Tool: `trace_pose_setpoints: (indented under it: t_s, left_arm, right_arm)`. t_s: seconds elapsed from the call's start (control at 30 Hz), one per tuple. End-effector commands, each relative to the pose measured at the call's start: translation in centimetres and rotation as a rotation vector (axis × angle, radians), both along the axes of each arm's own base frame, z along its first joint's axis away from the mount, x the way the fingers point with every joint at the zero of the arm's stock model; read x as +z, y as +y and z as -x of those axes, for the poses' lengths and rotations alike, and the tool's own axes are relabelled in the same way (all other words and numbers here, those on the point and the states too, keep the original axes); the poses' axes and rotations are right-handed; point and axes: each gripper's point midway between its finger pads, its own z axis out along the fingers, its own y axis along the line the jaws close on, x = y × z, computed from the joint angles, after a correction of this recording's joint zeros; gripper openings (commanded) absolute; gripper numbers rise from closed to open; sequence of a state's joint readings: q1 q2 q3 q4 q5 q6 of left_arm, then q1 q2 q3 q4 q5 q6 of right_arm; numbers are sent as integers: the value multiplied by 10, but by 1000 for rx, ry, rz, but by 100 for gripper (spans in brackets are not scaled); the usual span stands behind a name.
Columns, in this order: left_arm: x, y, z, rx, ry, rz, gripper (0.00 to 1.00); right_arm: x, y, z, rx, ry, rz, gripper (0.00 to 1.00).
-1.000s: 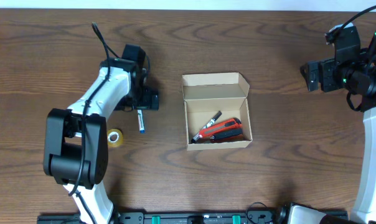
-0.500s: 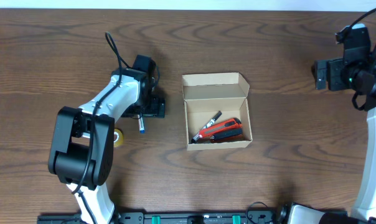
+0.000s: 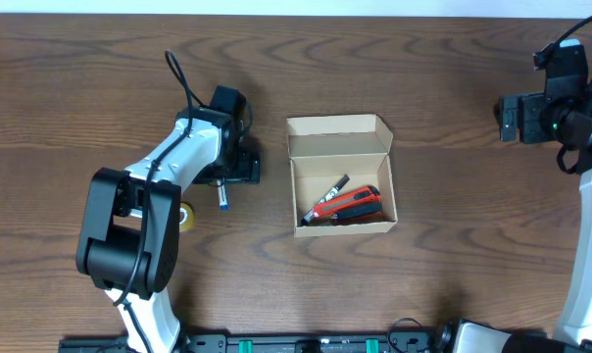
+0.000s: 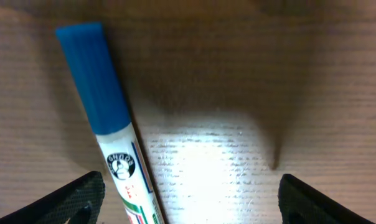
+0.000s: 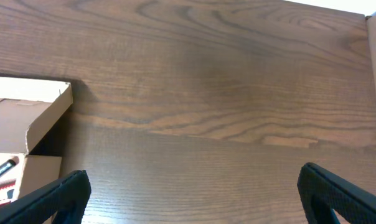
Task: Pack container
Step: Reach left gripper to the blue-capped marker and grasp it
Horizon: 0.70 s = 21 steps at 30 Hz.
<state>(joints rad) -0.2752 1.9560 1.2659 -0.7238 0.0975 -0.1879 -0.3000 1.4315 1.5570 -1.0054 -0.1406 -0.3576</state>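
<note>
I count one container [image 3: 340, 178], a tan cardboard box at mid-table with its flap lid open and standing along its far edge. Inside it lies one black marker [image 3: 329, 189] on a slant. Beside that marker is a red-and-black tool [image 3: 353, 204], and I cannot tell whether it is one piece or two.

Outside the box I see two loose things, both to the container's left on the wooden table [image 3: 423, 275]. One is a blue-capped marker [image 4: 107, 124], fairly near the container. The other is a yellow tape roll [image 3: 183, 218], farther left and toward the near edge.

My left gripper [image 4: 189, 199] hangs low over that blue-capped marker with its fingers spread wide. The pen lies between them, close to one finger, and neither finger clamps it. My right gripper [image 5: 197, 199] is well to the right of the container, also spread wide and holding nothing. Its camera catches only the box's lid corner and part of its inside at the left edge of its view.
</note>
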Motion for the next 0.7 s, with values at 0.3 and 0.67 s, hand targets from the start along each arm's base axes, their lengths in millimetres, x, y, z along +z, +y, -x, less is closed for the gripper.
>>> trace_pose_setpoints:
  t_s: [0.3, 0.67]
  left_arm:
    - [-19, 17, 19, 22, 47, -80, 91]
    - [-20, 15, 19, 21, 51, -68, 7]
  right_arm:
    - [-3, -2, 0, -16, 5, -13, 99]
    - [-2, -1, -1, -12, -1, -16, 99]
